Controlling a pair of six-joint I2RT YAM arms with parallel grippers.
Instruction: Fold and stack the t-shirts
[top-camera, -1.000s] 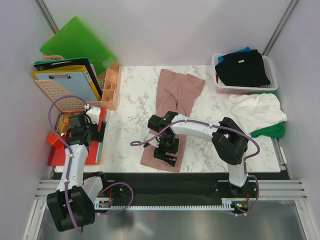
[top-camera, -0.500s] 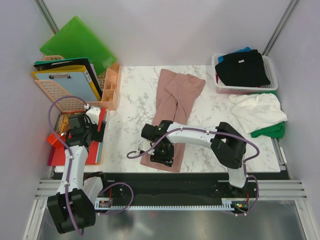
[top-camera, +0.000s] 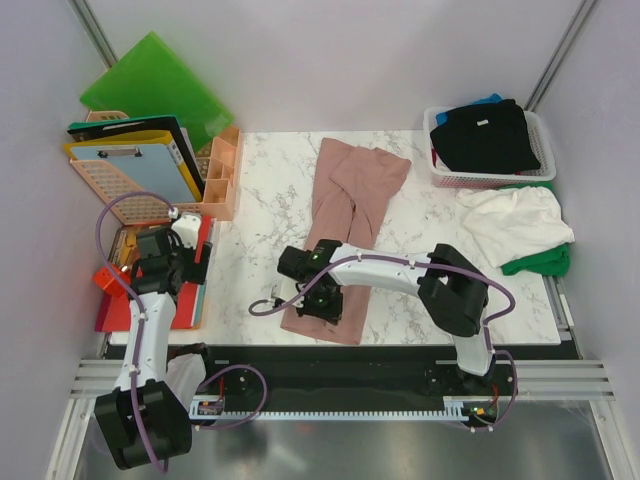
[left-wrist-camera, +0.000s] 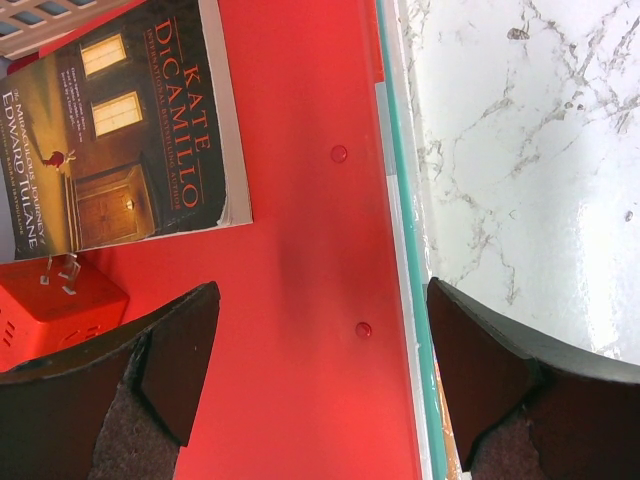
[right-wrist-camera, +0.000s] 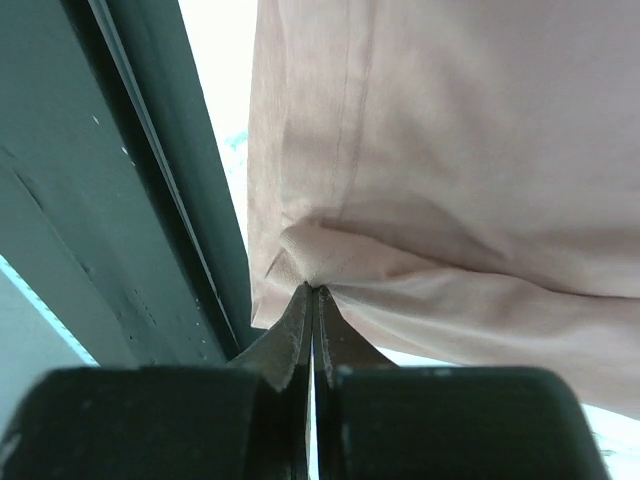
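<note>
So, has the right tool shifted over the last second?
Yes. The right tool has slid leftward relative to the marble table, toward the near left corner of the pink trousers, and is now shut on them.

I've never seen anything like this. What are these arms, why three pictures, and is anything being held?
Two robot arms are bolted at the near edge of a marble table. The overhead picture shows everything; the other two come from a camera on each wrist. The right claw is shut, pinching the near end of the pink trousers lying on the table. The left claw is open and empty above a red folder. A black shirt lies in a basket at right, with a white shirt and green shirt beside it.
</note>
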